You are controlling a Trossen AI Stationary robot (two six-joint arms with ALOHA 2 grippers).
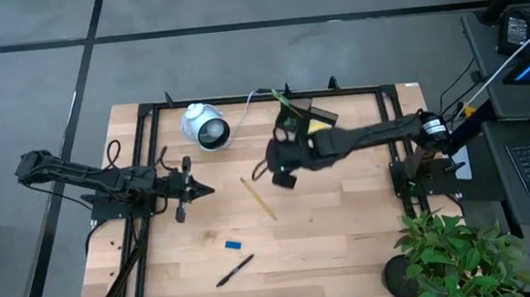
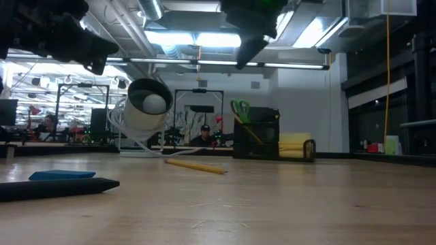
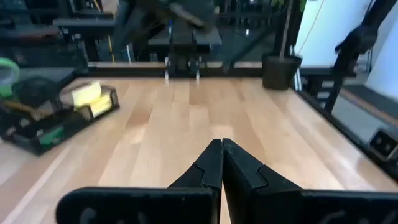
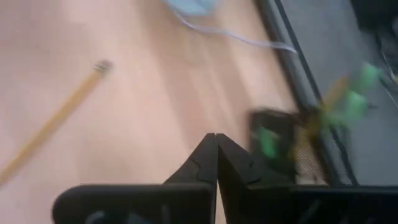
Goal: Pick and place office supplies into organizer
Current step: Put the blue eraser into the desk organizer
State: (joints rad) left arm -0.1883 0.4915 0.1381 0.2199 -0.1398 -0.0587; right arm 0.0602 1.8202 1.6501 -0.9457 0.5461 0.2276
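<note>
The black organizer sits near the table's far edge; in the low view the organizer holds green-handled scissors, a pencil and the yellow sticky pad. A wooden pencil lies mid-table, also seen in the right wrist view. A blue eraser and a black pen lie nearer the near edge. My right gripper hovers shut and empty above the table between the organizer and the pencil. My left gripper waits shut at the table's left.
A white round device with a dark centre and its white cable stand left of the organizer. A black frame borders the table. A potted plant stands at the near right corner. Bare wood lies around the pencil.
</note>
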